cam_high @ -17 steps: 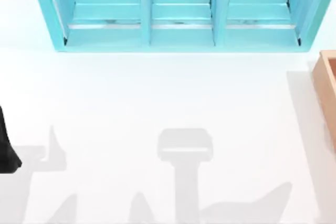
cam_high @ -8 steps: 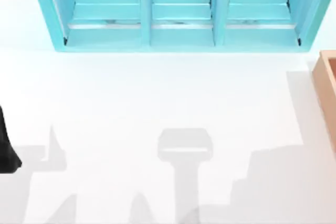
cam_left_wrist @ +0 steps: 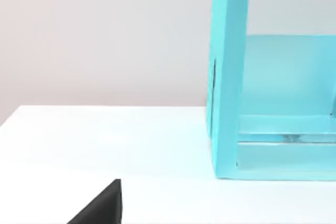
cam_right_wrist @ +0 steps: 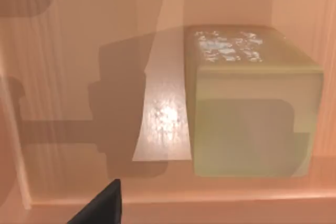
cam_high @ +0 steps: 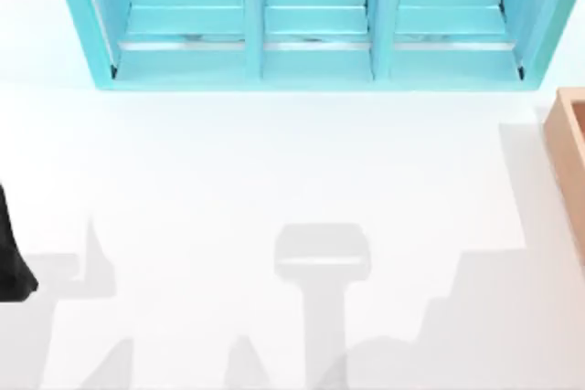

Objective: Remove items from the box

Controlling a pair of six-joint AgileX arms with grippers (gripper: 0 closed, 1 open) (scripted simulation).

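The shelf unit (cam_high: pixel 311 20) is turquoise, with lighter blue panels inside its three compartments. The table (cam_high: pixel 274 162) is plain white, with soft grey shadows on it. The box (cam_high: pixel 569 148) is light orange-tan, with faint vertical wood grain on its inner walls (cam_right_wrist: pixel 79 51). The block (cam_right_wrist: pixel 252 103) inside it looks pale olive-tan, with small white speckles on its top face. The left arm (cam_high: pixel 11 258) is black.

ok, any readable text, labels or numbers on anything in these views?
None readable.
Block inside the box: pale speckled patch on its upper face, no letters or digits to make out.
Shelf unit: plain turquoise, no marking.
Table: plain white, no marking.
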